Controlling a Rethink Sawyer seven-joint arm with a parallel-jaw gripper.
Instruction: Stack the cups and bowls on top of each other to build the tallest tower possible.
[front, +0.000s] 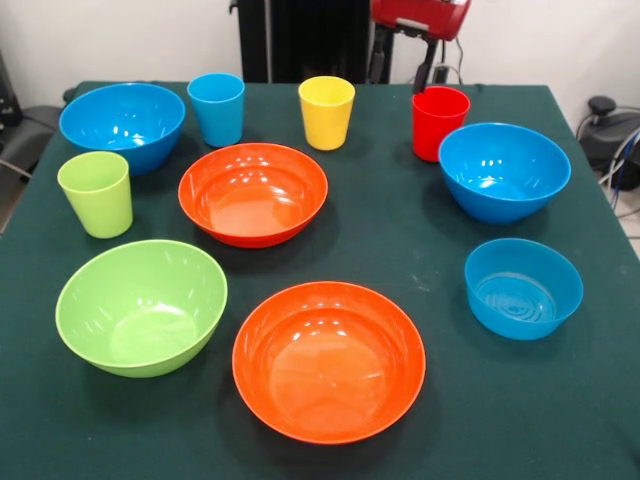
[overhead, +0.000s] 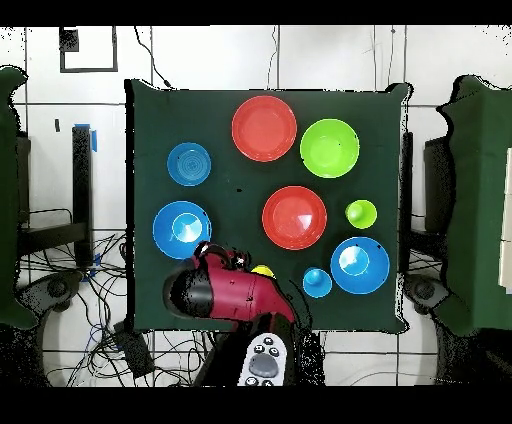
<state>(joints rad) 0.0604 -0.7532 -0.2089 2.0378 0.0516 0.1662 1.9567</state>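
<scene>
All cups and bowls stand upright and apart on the green cloth; no tower shows. At the back are the blue cup (front: 216, 108), yellow cup (front: 326, 112) and red cup (front: 440, 122). The lime green cup (front: 96, 192) is at the left. Two deep blue bowls (front: 122, 125) (front: 505, 170) sit at either side, the smaller blue bowl (front: 523, 288) at the right. Two orange bowls (front: 252, 193) (front: 328, 360) sit in the middle and front, beside the lime green bowl (front: 140, 305). My gripper (front: 428, 68) hangs in the air near the red cup, holding nothing I can see.
The red arm (overhead: 235, 292) reaches over the table's robot-side edge and hides the red cup in the overhead view. The yellow cup (overhead: 262, 270) peeks out beside it. Cables lie on the floor around the table (overhead: 150, 110).
</scene>
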